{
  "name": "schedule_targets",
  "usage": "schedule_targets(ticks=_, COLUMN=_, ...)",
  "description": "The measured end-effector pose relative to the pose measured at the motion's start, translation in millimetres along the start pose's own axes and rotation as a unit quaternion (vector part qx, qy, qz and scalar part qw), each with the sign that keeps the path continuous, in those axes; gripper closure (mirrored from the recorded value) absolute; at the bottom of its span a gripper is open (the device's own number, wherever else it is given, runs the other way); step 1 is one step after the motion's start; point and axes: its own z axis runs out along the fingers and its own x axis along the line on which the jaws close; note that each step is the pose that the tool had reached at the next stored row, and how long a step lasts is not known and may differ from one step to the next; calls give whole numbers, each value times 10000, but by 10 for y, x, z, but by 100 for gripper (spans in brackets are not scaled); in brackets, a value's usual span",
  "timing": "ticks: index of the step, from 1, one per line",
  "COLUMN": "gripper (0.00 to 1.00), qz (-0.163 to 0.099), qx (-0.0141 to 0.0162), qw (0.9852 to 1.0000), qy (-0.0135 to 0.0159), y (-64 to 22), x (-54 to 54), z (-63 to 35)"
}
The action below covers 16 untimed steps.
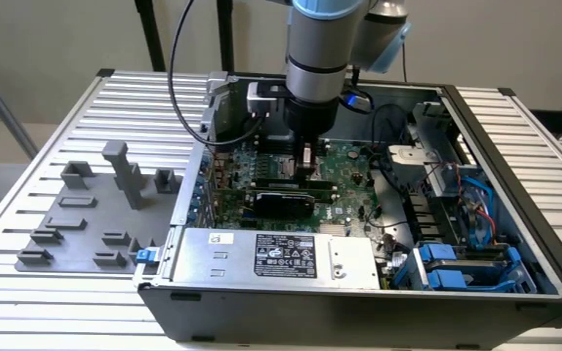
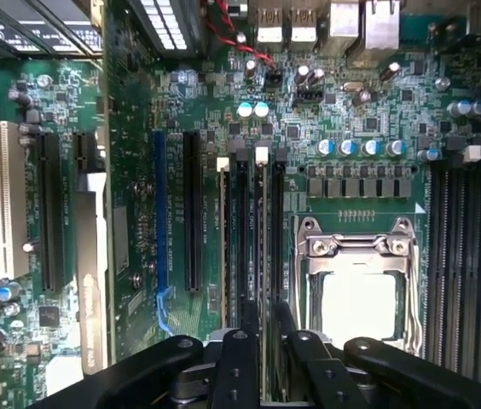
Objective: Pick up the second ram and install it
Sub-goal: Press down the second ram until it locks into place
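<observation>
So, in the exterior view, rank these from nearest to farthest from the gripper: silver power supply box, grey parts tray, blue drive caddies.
1. Silver power supply box, at the case's front, below the gripper.
2. Blue drive caddies, in the case's front corner on the exterior view's right.
3. Grey parts tray, outside the case on the exterior view's left.

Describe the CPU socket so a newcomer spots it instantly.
In the open computer case, find the green motherboard. The CPU socket is the silver metal frame around a pale square, between banks of long black memory slots; its neighbours are all narrow and dark.
</observation>
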Motion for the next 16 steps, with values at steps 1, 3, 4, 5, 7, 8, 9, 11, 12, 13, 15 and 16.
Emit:
schedule_targets(ticks=1, gripper=0, qz=1, qx=0, qw=10000, qy=0, y=4, x=0, z=-19)
schedule_targets(ticks=3, gripper=100, qz=1, qx=0, qw=10000, qy=0, y=17, x=0, z=-40)
schedule_targets(ticks=4, gripper=100, qz=1, qx=0, qw=10000, qy=0, y=23, x=1, z=-48)
schedule_targets(ticks=5, gripper=100, qz=0, qx=0, qw=10000, qy=0, y=29, x=1, z=-53)
schedule_targets(ticks=7, gripper=100, qz=0, qx=0, qw=10000, qy=-1, y=31, x=1, z=-53)
schedule_targets(ticks=8, gripper=100, qz=0, qx=0, qw=10000, qy=-2, y=31, x=1, z=-53)
schedule_targets(ticks=9, gripper=100, qz=0, qx=0, qw=10000, qy=-1, y=32, x=1, z=-54)
schedule_targets(ticks=11, gripper=100, qz=0, qx=0, qw=10000, qy=-1, y=31, x=1, z=-54)
schedule_targets(ticks=12, gripper=100, qz=0, qx=0, qw=10000, qy=-1, y=31, x=1, z=-54)
schedule_targets(ticks=13, gripper=100, qz=0, qx=0, qw=10000, qy=-1, y=31, x=1, z=-54)
schedule_targets(ticks=15, gripper=100, qz=0, qx=0, qw=10000, qy=-1, y=31, x=1, z=-54)
schedule_targets(ticks=16, gripper=100, qz=0, qx=0, qw=10000, qy=-1, y=31, x=1, z=-54)
